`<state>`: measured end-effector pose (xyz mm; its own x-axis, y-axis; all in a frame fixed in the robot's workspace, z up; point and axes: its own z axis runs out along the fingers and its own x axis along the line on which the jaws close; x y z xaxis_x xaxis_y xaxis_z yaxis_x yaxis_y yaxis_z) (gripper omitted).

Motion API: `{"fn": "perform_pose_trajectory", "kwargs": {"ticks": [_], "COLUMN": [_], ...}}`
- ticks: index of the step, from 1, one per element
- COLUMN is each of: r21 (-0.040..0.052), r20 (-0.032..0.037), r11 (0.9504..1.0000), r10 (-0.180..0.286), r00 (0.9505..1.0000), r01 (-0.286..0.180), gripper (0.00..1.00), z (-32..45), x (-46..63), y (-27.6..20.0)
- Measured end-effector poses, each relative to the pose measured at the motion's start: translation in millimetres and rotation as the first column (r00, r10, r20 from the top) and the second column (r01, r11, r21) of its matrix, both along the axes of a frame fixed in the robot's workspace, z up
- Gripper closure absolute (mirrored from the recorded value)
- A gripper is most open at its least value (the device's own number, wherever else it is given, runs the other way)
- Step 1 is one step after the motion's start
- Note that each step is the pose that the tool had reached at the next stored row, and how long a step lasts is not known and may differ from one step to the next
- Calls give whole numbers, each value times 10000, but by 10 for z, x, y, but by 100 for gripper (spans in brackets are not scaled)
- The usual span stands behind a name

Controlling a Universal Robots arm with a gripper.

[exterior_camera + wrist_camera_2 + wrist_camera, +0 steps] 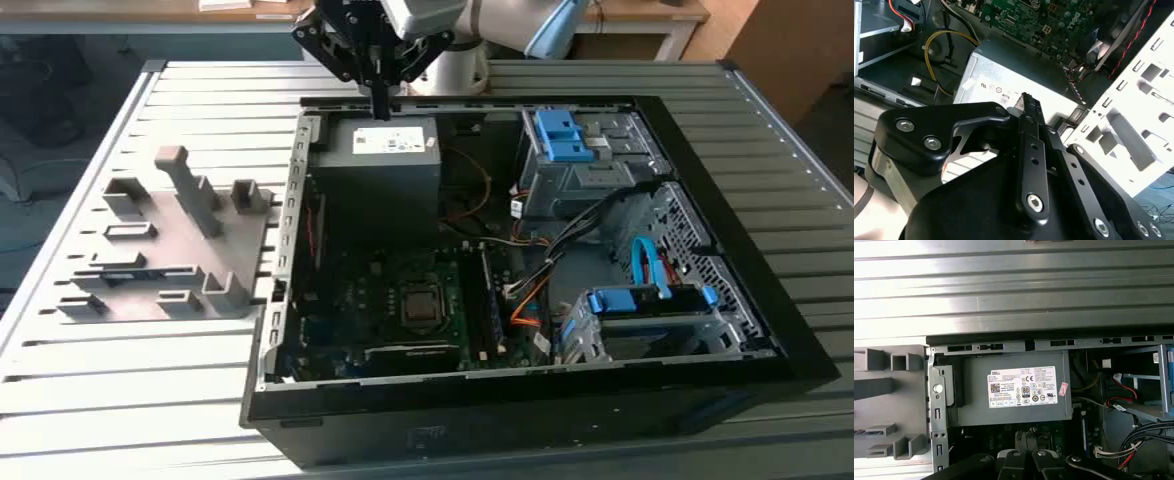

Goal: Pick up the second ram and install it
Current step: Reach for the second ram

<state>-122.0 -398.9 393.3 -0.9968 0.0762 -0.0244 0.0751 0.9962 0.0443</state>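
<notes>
One closed pincer [382,113] above power supply [380,170]

Black linkage gripper [380,108] with silver screws [1034,201] on a pale grey, blue-capped arm [470,18].

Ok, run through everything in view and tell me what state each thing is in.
Gripper, shut, holding nothing visible, over the power supply.
Computer case, lying on its side, open, insides exposed.
Power supply, seated in the case, label showing.
Grey fixture, flat on the table beside the case.
</notes>
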Motion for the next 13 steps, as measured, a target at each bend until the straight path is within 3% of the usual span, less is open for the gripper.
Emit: {"fn": "perform_pose_trajectory", "kwargs": {"ticks": [8,13], "r21": [0,0], "r20": [0,11], "r11": [10000,10000], "r10": [-1,-1], "r00": [10000,10000], "r01": [1,1], "gripper": [90,90], "z": [0,0], "x": [-5,-185], "y": [0,0]}}
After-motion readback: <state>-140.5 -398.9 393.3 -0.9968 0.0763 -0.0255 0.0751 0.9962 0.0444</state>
